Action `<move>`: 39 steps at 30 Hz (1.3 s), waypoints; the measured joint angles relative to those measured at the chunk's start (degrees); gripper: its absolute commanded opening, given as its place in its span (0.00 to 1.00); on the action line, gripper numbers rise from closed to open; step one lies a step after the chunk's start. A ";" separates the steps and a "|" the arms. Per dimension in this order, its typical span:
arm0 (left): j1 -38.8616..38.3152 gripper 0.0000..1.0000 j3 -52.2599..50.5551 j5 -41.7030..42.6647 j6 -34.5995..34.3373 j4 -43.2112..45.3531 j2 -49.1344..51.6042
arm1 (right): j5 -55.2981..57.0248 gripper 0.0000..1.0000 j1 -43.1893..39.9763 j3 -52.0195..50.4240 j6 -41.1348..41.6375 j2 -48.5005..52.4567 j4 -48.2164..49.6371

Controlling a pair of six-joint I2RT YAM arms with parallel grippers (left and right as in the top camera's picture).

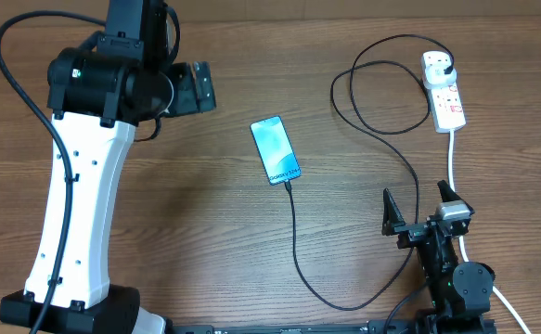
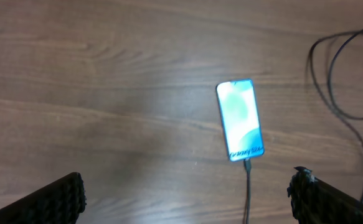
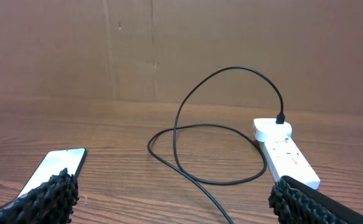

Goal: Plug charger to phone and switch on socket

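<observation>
Jaws of the right gripper (image 1: pixel 417 202) stand wide and empty; the left gripper (image 2: pixel 187 186) gapes likewise, holding nothing. Seen from overhead, the socket (image 1: pixel 444 93) lies at one o'clock from the right gripper and the phone (image 1: pixel 276 150) at ten o'clock, with the charger (image 1: pixel 293 223) apparently seated in the phone's near edge already. What remains, I judge, is only to draw the left arm back. Count: one phone, one socket, one charger, one white cord (image 1: pixel 452 158), two grippers.
</observation>
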 measured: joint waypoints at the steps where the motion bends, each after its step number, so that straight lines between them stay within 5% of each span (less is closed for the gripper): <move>1: 0.00 1.00 0.00 -0.39 0.02 -1.05 0.00 | 0.00 1.00 0.00 0.00 -0.04 0.00 0.02; 8: 0.00 1.00 -3.56 -3.78 0.00 -4.68 -2.38 | 0.00 1.00 0.00 0.00 0.00 0.00 0.00; 21: 0.70 0.99 -35.54 -5.44 2.40 16.00 -30.03 | 0.00 1.00 0.00 0.00 -0.04 0.00 0.02; 39: 8.68 1.00 -73.81 2.91 2.84 44.09 -57.11 | 0.00 1.00 0.00 0.00 -0.02 0.00 0.04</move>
